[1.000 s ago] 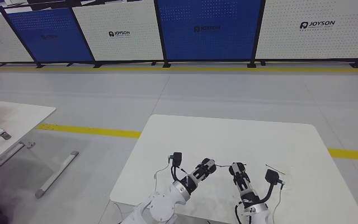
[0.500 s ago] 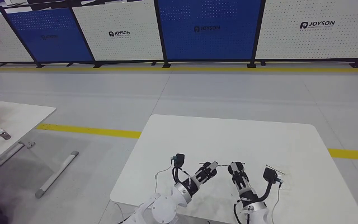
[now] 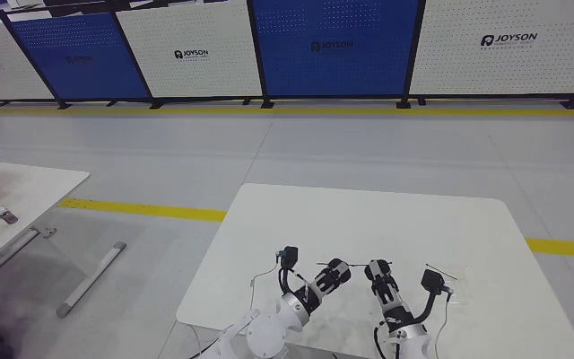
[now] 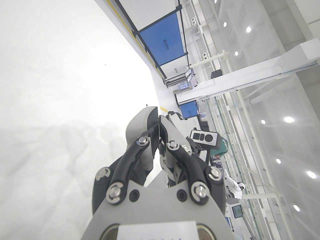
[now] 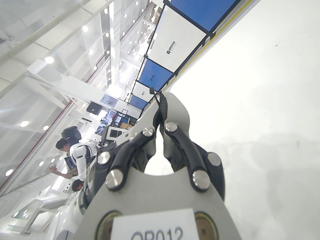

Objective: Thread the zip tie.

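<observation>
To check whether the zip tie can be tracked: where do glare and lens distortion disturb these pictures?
Left wrist view: glare washes the table to blank white, and the straight wall panels curve. Right wrist view: the ceiling lamps flare, yet the zip tie held in the right hand stands out dark. Top view: even light, little glare.

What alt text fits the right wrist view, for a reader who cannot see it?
The right gripper is shut on a thin black zip tie, whose end pokes out past the fingertips. Beyond it lie a white table and blue and white wall panels.
</observation>
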You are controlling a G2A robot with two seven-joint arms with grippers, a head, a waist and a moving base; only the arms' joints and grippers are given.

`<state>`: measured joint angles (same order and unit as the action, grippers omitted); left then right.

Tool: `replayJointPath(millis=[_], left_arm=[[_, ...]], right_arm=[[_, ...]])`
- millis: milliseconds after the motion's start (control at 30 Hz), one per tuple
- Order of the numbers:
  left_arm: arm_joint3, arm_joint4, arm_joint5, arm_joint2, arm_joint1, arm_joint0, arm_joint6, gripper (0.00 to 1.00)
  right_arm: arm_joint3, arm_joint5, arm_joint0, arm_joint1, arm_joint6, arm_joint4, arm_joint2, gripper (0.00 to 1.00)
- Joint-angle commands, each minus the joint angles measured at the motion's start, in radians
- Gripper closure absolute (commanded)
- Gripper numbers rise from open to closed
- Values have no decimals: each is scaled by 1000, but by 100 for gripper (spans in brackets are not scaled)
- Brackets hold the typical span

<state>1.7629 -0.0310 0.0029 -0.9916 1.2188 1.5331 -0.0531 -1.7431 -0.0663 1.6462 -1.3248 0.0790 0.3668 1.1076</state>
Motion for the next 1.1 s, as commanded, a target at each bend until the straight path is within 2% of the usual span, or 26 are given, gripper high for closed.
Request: replayJointPath(millis=[0,167,367,667,700,733,800,1067], left_arm=[[0,-3,1,1,0,0,-1,100],[0,-16,-1,2,-1,0,-12,100],[9,-34,-9,2,-3,7,-28,100],[14,-24,-6,-5,-4,12,-33,100],[13,-22,-6,-6,-4,11,-32,100],[12,-17,-4,-7,-4,11,-32,100],[11,-15,-2,-7,-4,10,-32,100],[8,-18,14,-5,-2,8,-18,100]], right_arm=[[1,-1,0,0,-2,1,1,100],[3,-5,-1,0,-14,4,6,100],[6,-22,-9,3,-75,0,16,100],[12,-62,-15,4,-116,-31,24,100],[14,-66,-15,5,-116,-31,24,85],[15,-68,-15,5,-117,-30,25,75],[16,-68,-15,5,-115,-28,25,68],[15,-71,-9,2,-84,-19,22,71]])
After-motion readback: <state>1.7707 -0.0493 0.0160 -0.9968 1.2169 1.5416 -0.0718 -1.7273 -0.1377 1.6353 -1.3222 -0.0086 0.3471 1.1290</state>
